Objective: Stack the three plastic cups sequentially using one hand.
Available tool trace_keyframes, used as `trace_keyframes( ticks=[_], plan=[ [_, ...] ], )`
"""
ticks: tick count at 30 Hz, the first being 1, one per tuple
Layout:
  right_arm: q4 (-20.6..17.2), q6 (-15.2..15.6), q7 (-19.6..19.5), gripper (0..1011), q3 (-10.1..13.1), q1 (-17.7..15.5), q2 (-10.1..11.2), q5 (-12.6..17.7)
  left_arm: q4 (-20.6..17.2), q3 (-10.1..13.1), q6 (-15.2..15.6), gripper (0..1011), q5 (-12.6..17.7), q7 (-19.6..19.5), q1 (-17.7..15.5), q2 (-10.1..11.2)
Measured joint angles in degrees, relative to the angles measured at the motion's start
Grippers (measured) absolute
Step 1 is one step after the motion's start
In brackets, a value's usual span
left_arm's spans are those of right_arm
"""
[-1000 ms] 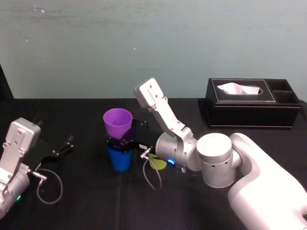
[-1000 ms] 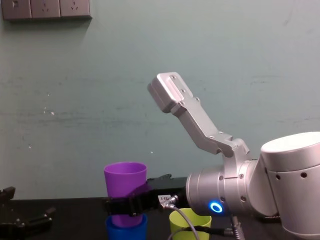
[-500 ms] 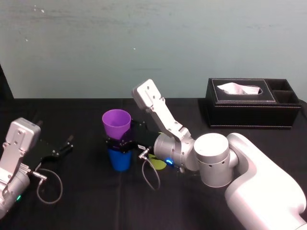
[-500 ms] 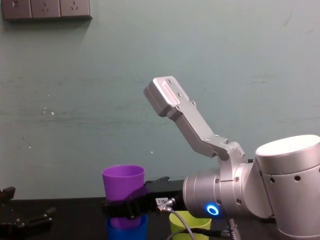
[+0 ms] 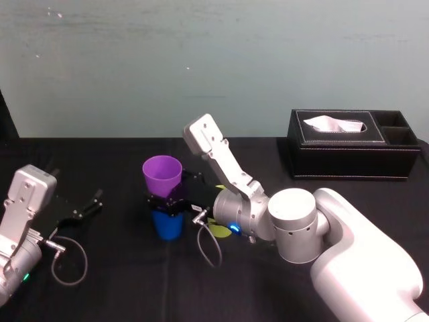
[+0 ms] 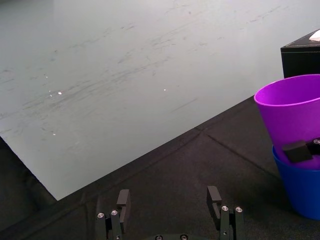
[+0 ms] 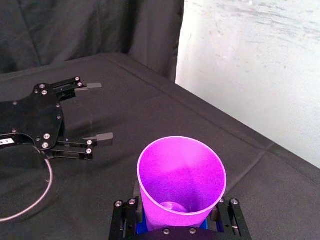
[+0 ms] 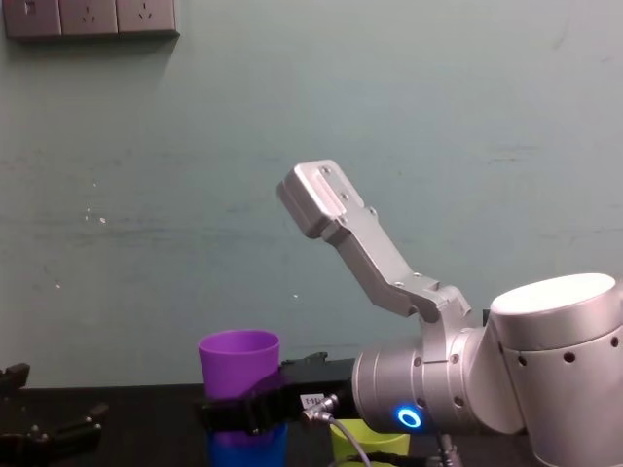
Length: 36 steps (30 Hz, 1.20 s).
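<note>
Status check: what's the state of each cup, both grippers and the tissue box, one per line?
purple cup: upright, gripped, base inside the blue cup.
blue cup: upright, purple cup nested in it.
yellow-green cup: upright, alone, not stacked.
right gripper: fingers shut on the purple cup.
left gripper: fingers open, empty, parked at left.
tissue box: tissue poking out.

We see matt black cloth over the tabletop (image 5: pixel 134 288). The purple cup (image 5: pixel 163 176), blue cup (image 5: pixel 167 226) and yellow-green cup (image 5: pixel 218 230) are smooth plastic, faintly glossy. The right arm (image 5: pixel 362 248) wears satin silver-grey casing, its right pincer (image 5: pixel 165 199) matt black. The tissue box (image 5: pixel 352 162) looks like stitched black leather, with soft white paper (image 5: pixel 333 124) inside.
</note>
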Motion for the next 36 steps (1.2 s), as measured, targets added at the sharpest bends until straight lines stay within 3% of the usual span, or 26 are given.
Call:
trace_keyframes(
  ticks=[13, 24, 36],
  plan=[
    [0.3, -0.1, 0.0, 737, 0.1, 0.1, -0.1, 0.0, 0.0, 0.0, 0.0, 1000, 0.0, 0.0, 0.0, 0.0],
    [0.1, -0.1, -0.1, 1002, 0.0, 0.0, 0.0, 0.0, 0.0, 0.0, 0.0, 1000, 0.0, 0.0, 0.0, 0.0],
    [-0.2, -0.5, -0.3, 1002, 0.2, -0.3, 0.1, 0.0, 0.0, 0.0, 0.0, 1000, 0.0, 0.0, 0.0, 0.0]
  ],
)
